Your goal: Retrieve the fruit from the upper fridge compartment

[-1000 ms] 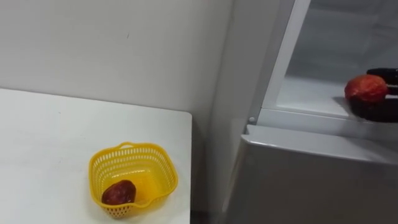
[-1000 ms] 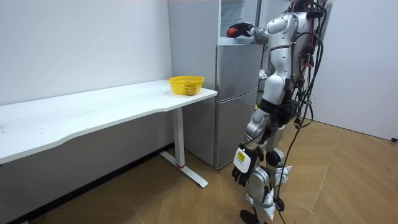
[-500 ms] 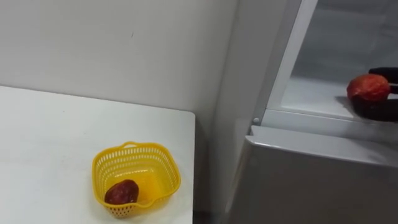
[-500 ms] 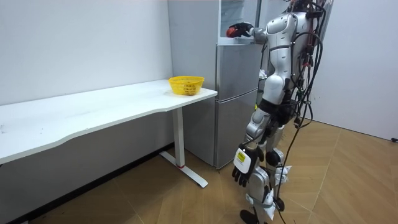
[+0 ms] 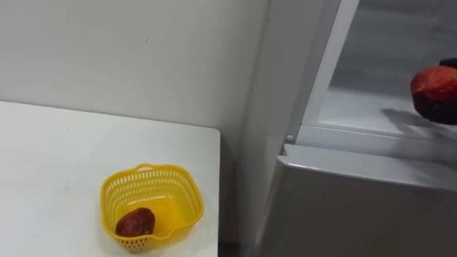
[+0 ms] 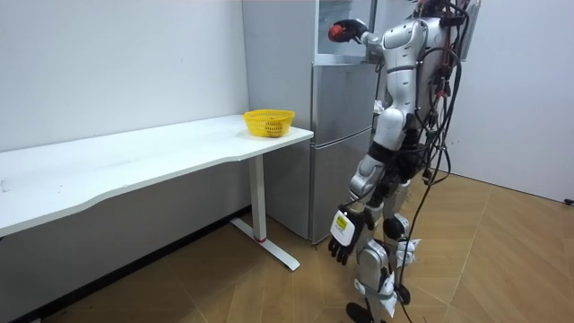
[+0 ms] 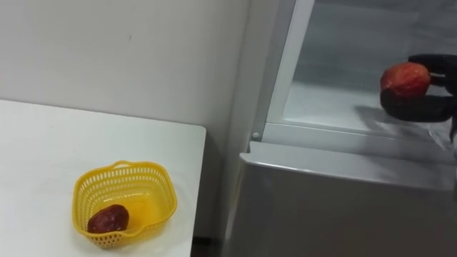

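Right hand [image 7: 420, 107]: fingers curled round the red apple [image 7: 405, 78], palm to the right of it, inside the upper fridge [image 7: 335, 171].
Change: hand and apple are higher above the shelf than a second ago.
Left hand [image 6: 341, 237]: hangs loose-fingered, far below the right hand.
Yellow basket [image 7: 80, 191]: well down-left of the right hand, dark fruit [image 7: 107, 218] inside, unmoved.

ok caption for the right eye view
Right hand holds a round red fruit in the open upper fridge compartment

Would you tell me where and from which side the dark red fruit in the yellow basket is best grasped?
Probably from straight above, gripping the dark red fruit's upper sides: it lies low in the near-left corner of the basket, whose walls block any sideways approach.
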